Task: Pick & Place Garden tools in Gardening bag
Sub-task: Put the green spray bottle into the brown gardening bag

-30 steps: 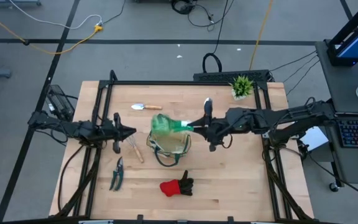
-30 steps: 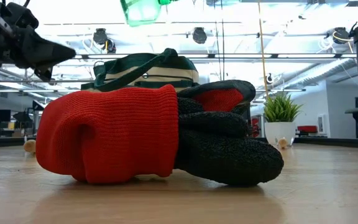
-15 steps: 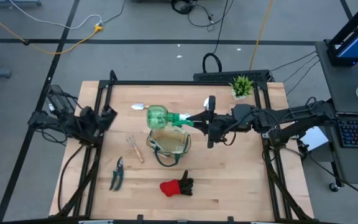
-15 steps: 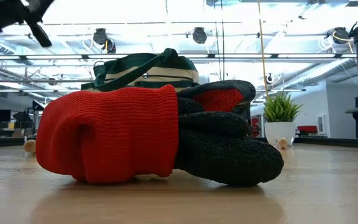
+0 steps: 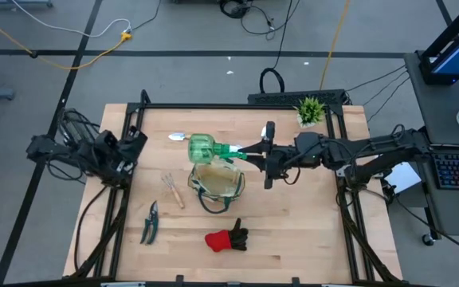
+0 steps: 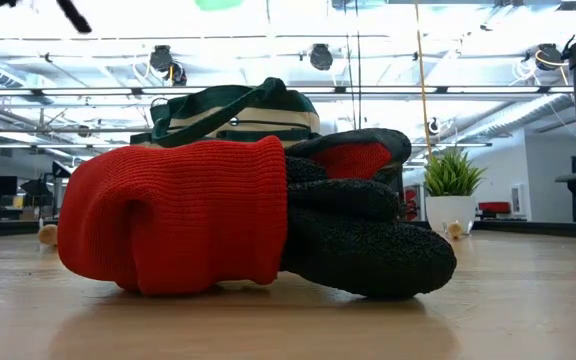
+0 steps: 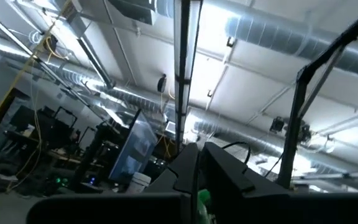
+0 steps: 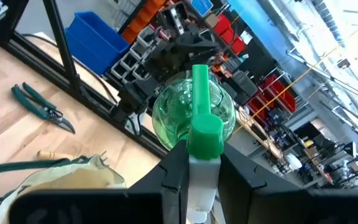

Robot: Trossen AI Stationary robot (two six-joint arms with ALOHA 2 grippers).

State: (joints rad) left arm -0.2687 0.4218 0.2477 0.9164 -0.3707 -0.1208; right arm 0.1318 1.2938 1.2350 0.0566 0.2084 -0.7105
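Note:
My right gripper (image 5: 249,151) is shut on a green-and-white spray bottle (image 5: 204,148), held in the air over the far rim of the tan gardening bag (image 5: 217,185). The bag stands open at the table's middle. On the table lie a trowel (image 5: 180,137) partly behind the bottle, a wooden-handled hand fork (image 5: 172,190), pruning shears (image 5: 150,222) and a red-and-black glove (image 5: 227,238). My left gripper (image 5: 136,143) is drawn back at the table's left edge, shut, empty and pointing up. My right gripper pinches the bottle's white neck (image 8: 202,177) between its two fingers (image 8: 176,167), just behind the green spray head (image 8: 204,132). The fingers come level from the table's right, along the bottle. The bottle is lifted clear, lying about level, its round green body (image 8: 188,112) pointing toward the table's left.
A small spiky potted plant (image 5: 310,110) stands at the far right corner. In the low view the glove (image 6: 248,215) fills the foreground with the bag (image 6: 233,110) behind it. Dark frame rails run along the table's left, right and far sides.
My left gripper has drawn back from beside the bag toward the table's left edge and tipped upward. My right gripper has raised the spray bottle only slightly, still holding it.

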